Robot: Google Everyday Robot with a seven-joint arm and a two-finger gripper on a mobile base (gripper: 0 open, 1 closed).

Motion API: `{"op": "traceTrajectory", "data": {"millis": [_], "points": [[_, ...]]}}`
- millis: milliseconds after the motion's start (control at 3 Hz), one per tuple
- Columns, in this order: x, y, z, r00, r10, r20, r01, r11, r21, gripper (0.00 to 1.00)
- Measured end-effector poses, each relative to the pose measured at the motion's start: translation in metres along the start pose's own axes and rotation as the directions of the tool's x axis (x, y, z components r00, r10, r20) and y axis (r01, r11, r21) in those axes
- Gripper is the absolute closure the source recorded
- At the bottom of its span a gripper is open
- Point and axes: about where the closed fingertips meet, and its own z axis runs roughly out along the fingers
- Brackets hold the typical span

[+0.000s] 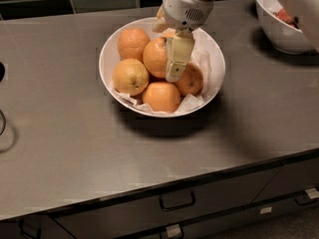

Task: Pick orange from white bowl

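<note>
The white bowl [209,49], lined with crumpled white paper, stands on the grey counter and holds several oranges. The big bright orange [154,58] lies in the middle of the pile. My gripper [175,59] hangs down into the bowl from above and is open around that orange, covering part of it. A paler yellowish orange [129,76] lies at the left. Others lie at the back left [133,43], the front [161,96] and the right [190,81].
A second white bowl [279,29] with red fruit stands at the back right of the grey counter [75,148]. Dark tiles run along the back wall. Drawers with handles [177,201] lie below the counter's front edge.
</note>
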Motion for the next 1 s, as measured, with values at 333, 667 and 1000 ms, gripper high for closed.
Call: {"op": "traceTrajectory", "data": {"millis": [333, 667, 1000], "points": [[-0.001, 0.005, 0.005, 1.000, 0.009, 0.009, -0.009, 0.9998, -0.015, 0.23], [-0.001, 0.007, 0.007, 1.000, 0.013, 0.013, -0.013, 0.9997, -0.022, 0.23], [-0.001, 0.008, 0.017, 1.000, 0.016, 0.020, -0.015, 0.9989, -0.045, 0.29]]}}
